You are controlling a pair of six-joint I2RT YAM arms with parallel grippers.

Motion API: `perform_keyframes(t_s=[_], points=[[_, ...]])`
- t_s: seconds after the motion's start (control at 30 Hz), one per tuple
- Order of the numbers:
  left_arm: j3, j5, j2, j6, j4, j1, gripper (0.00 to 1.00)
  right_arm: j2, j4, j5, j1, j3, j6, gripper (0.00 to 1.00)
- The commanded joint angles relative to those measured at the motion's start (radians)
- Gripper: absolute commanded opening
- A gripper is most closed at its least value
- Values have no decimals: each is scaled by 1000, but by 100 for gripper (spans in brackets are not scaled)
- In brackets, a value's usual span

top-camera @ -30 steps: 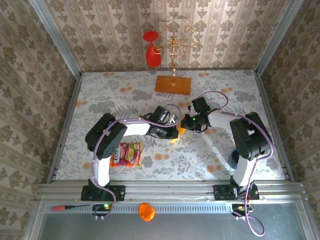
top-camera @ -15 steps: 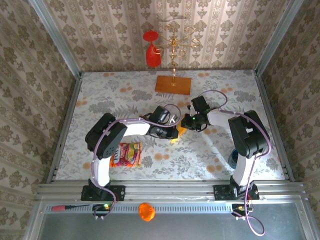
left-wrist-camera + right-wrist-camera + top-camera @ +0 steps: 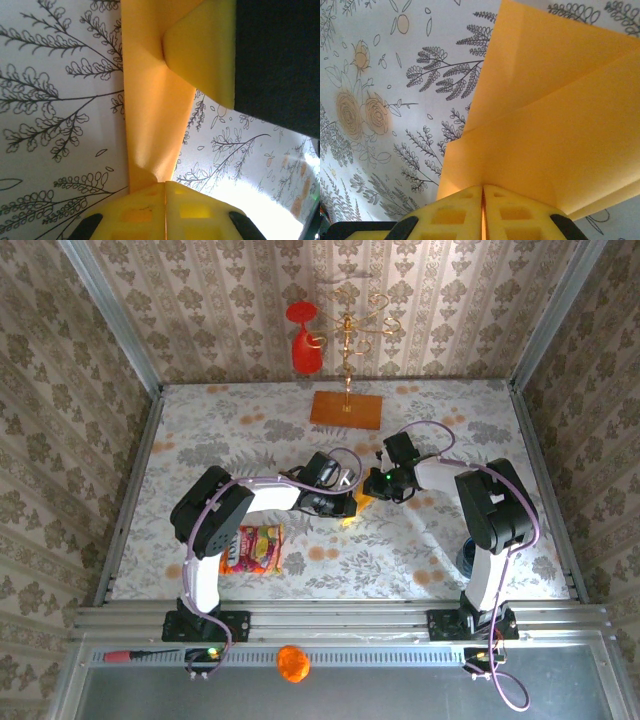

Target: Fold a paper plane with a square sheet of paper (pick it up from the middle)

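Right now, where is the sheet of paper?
In the top view the paper is mid-table, pinched between the left gripper and the right gripper, nearer the arms than the orange board.

I see open table (image 3: 200, 430) at upper left. The stand (image 3: 346, 408) blocks upper centre, a packet (image 3: 253, 548) the lower left.

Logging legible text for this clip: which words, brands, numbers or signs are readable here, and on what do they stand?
On the snack packet: colourful print, too small and blurred to read from the top view.
On the folded yellow-orange paper: plain, no text.
On the brownish-orange board: no marking that I can make out.
No quotable text can be read in these pictures.
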Motion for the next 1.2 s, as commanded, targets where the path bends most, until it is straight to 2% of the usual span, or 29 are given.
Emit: perform_keyframes(t_s=[0.0, 0.3, 0.57, 0.8, 1.17], points=[[-18, -15, 2, 17, -67, 5, 8, 15, -10, 34, -18, -21, -27, 10], [-87, 12, -43, -1, -33, 22, 8, 14, 127, -33, -41, -134, -29, 8], [-117, 17, -147, -14, 10, 50, 9, 18, 167, -77, -15, -152, -3, 7], [-74, -43, -213, 3, -9, 53, 12, 27, 181, -77, 17, -139, 25, 7], [45, 12, -52, 0, -10, 1, 11, 49, 169, -58, 16, -132, 32, 6]])
